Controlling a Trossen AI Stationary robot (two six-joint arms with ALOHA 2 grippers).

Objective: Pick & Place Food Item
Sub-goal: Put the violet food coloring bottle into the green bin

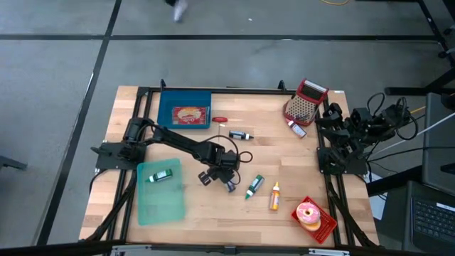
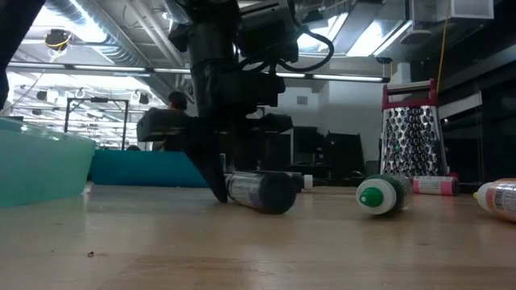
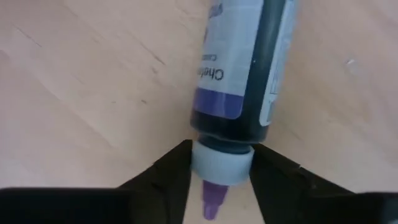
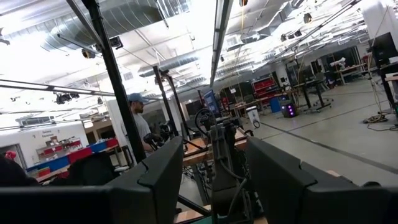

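Observation:
A dark bottle [image 3: 249,68] with a purple label, white collar and purple tip lies on its side on the wooden table [image 1: 298,167], seen also in the low view [image 2: 260,192]. My left gripper [image 3: 221,152] points steeply down at the bottle's cap end in the middle of the table [image 1: 222,178], shut on it. My right gripper [image 4: 214,162] stands open and raised at the table's right edge [image 1: 341,139], pointing out into the room with nothing between its fingers. My left gripper pinches the bottle's white collar [image 3: 221,163] between its two fingers, one on each side, just behind the purple tip. The fingers [image 3: 168,171] come from above, pointing steeply down, across the bottle's length. The bottle lies level with its side on the table.
A green tray [image 1: 160,206] with a small bottle lies at the near left, a blue tray [image 1: 167,107] with food at the far left. A green bottle [image 1: 254,186], an orange bottle [image 1: 274,195], a doughnut [image 1: 309,212] on a red plate and a grater [image 1: 306,103] lie to the right.

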